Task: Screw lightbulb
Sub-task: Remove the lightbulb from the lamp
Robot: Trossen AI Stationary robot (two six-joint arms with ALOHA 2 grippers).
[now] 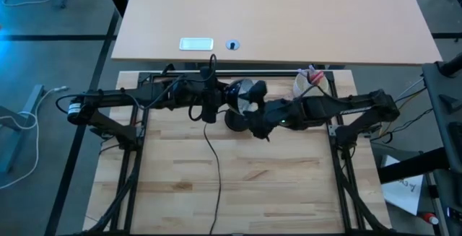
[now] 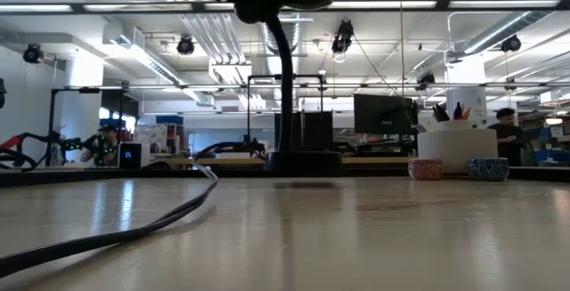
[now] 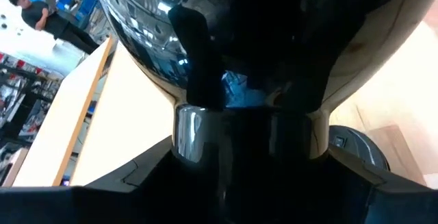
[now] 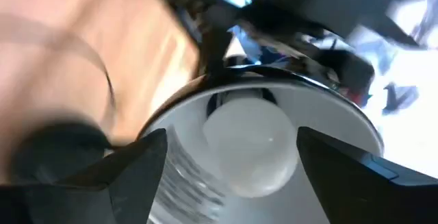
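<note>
From above, the lightbulb can be seen only in part, because the two arms and the lamp [image 1: 242, 99] cover the rest. It shows best in the right wrist view: the lightbulb [image 4: 250, 148] sits deep inside the lamp's shiny shade [image 4: 342, 125], right in front of the right gripper [image 4: 233, 159]. Its neck is hidden at the back of the shade. The right gripper's two fingers [image 4: 133, 172] stand wide apart, one on each side of the bulb, and do not touch it.

The right arm reaches in from its side of the table to the lamp head.

The left gripper [image 1: 206, 99] comes in from the other side and is pressed up against the outside of the dark shade. Its fingertips are hidden in that view, but it is holding the lamp.

In the low view the lamp's black post [image 2: 287, 77] and its cord [image 2: 134, 224] on the table [image 2: 374, 238] are clear.
</note>
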